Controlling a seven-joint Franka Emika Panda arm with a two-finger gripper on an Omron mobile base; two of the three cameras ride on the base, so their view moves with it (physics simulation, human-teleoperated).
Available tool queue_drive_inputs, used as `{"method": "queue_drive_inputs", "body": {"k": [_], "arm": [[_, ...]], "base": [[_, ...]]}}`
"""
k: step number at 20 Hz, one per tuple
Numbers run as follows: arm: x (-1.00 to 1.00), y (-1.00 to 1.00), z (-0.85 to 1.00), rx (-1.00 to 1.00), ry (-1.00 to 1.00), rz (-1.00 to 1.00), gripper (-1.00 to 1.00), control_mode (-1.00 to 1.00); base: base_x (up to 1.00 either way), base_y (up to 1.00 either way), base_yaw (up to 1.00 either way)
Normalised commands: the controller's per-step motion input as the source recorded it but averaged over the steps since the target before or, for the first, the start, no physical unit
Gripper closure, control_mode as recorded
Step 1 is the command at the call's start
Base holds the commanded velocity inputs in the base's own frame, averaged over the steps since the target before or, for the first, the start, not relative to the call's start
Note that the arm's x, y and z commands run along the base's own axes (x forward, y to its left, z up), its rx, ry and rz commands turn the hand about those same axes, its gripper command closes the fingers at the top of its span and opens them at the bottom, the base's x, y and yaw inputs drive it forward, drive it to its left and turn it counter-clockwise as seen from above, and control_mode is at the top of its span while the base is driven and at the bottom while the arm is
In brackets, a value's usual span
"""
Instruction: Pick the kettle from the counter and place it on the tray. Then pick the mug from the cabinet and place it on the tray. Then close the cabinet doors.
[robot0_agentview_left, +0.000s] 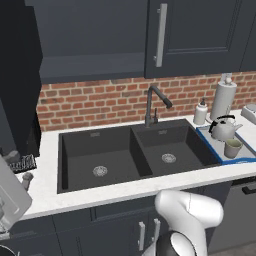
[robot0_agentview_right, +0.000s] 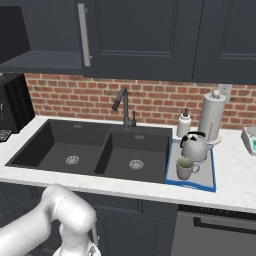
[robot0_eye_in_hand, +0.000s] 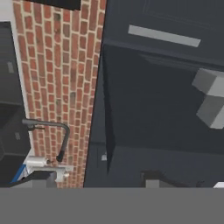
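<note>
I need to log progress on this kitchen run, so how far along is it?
Done: the kettle and the mug both sit on the tray. In hand: closing the cabinet. Its right door looks shut, while the left door stands swung open, leaving the dark shelf exposed. Left: shutting that left door.

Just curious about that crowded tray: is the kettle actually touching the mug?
Cannot tell. In the right base view the mug stands just in front of the kettle on the tray, their outlines overlapping; the left base view shows no plain gap either.
</note>
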Motion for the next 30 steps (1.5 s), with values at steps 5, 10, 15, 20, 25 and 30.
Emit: {"method": "queue_drive_inputs", "body": {"k": [5, 10, 15, 20, 25, 30], "arm": [[0.19, 0.13, 0.3, 0.0, 0.0, 0.0, -1.0, -1.0], [0.18, 0.11, 0.17, 0.0, 0.0, 0.0, -1.0, -1.0], [-0.19, 0.08, -0.02, -0.01, 0.0, 0.05, -1.0, -1.0], [-0.28, 0.26, -0.12, -0.01, 0.0, 0.08, -1.0, -1.0], [0.21, 0.34, -0.01, 0.0, 0.02, 0.05, -1.0, -1.0], [0.71, 0.25, 0.0, 0.0, 0.07, 0.06, -1.0, -1.0]], "base": [[0.0, 0.0, 0.0], [0.0, 0.0, 0.0], [0.0, 0.0, 0.0], [0.0, 0.0, 0.0], [0.0, 0.0, 0.0], [0.0, 0.0, 0.0]]}}
